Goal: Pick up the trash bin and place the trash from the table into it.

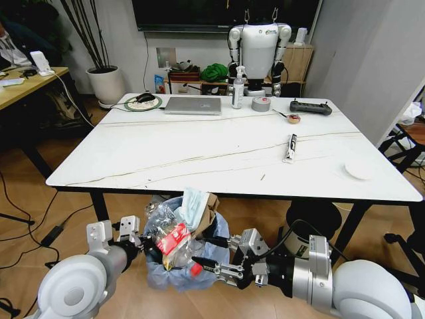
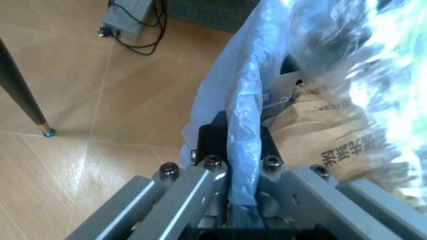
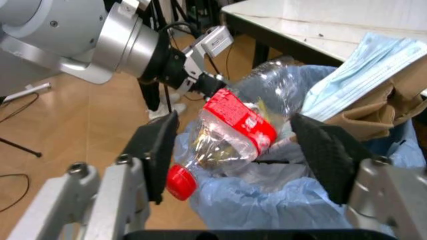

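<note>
The trash bin (image 1: pixel 174 267), lined with a crinkly light-blue bag, hangs off the floor just before the table's (image 1: pixel 166 156) front edge. Its rim (image 2: pixel 243 150) is pinched in my left gripper (image 1: pixel 145 243), which is shut on it. Trash is heaped in the bin: a crushed red-labelled bottle (image 3: pixel 233 120) lies on top with its red cap over the rim, beside a brown cardboard piece (image 3: pixel 373 107) and a pale blue face mask (image 1: pixel 194 205). My right gripper (image 3: pixel 243 150) stands open at the bin's near right side, its pads (image 3: pixel 160 147) apart on either side of the bottle without touching it.
On the table stand a laptop (image 1: pixel 192 105), spray bottle (image 1: pixel 238 88), tape roll (image 1: pixel 261 104), black controller (image 1: pixel 310 107), a small tube (image 1: pixel 290 147) and a white disc (image 1: pixel 359 169). Black table legs (image 1: pixel 99 205) flank the bin. Cables lie on the wooden floor at left.
</note>
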You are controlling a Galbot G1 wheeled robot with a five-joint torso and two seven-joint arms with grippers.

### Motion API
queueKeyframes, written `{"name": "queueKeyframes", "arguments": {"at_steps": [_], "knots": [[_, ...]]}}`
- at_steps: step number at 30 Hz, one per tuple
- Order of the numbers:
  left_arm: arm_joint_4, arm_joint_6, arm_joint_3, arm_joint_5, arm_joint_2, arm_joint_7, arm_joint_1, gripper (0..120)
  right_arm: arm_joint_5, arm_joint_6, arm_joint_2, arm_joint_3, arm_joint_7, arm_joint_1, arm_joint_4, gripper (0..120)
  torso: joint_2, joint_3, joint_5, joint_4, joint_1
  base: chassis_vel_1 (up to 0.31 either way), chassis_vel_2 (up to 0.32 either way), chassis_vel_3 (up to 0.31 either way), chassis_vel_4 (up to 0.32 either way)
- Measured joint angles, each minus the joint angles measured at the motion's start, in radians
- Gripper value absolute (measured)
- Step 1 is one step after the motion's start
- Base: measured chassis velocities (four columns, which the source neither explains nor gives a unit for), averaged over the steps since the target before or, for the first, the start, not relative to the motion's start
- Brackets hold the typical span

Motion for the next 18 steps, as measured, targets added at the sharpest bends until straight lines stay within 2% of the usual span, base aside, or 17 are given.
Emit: {"name": "queueKeyframes", "arguments": {"at_steps": [3, 4, 9, 11, 14, 17, 18], "knots": [[-0.006, 0.0, -0.007, -0.011, 0.01, -0.001, 0.002, 0, 0.004, 0.01, 0.016, 0.004, 0.029, 0.018, 0.0, 77, 0.0, 0.0, 0.0, -0.0001, 0.0, 0.0, 0.0, 0.0, 0.0], [-0.006, 0.0, -0.007, -0.011, 0.01, -0.001, 0.002, 0, 0.004, 0.01, 0.016, 0.004, 0.029, 0.018, 0.0, 77, 0.0, 0.0, 0.0, -0.0001, 0.0, 0.0, 0.0, 0.0, 0.0], [-0.016, 0.0, -0.013, -0.011, 0.009, 0.0, 0.023, 0, 0.122, 0.021, 0.055, 0.029, 0.264, 0.107, 0.0, 97, 0.0, 0.0, 0.0001, 0.0001, 0.0, 0.0, 0.0, 0.0, 0.0], [-0.021, 0.0, -0.014, -0.005, 0.007, 0.002, 0.037, 0, 0.179, 0.029, 0.079, 0.075, 0.347, 0.128, 0.0, 100, 0.0, 0.0, 0.0, 0.0001, 0.0, 0.0, 0.0, 0.0, 0.0], [-0.026, 0.0, -0.016, 0.001, 0.005, 0.004, 0.048, 0, 0.21, 0.033, 0.1, 0.12, 0.399, 0.137, 0.0, 100, 0.0, 0.0, 0.0, 0.0002, 0.0, 0.0, 0.0, 0.0, 0.0], [-0.036, 0.0, -0.017, 0.004, 0.004, 0.006, 0.06, 0, 0.208, 0.037, 0.147, 0.233, 0.469, 0.12, -0.031, 100, 0.0, 0.0, 0.0, 0.0002, 0.0, 0.0, 0.0, 0.0, 0.0], [-0.036, 0.0, -0.017, 0.004, 0.004, 0.006, 0.06, 0, 0.208, 0.037, 0.147, 0.233, 0.469, 0.12, -0.031, 100, 0.0, 0.0, 0.0, 0.0002, 0.0, 0.0, 0.0, 0.0, 0.0]]}}
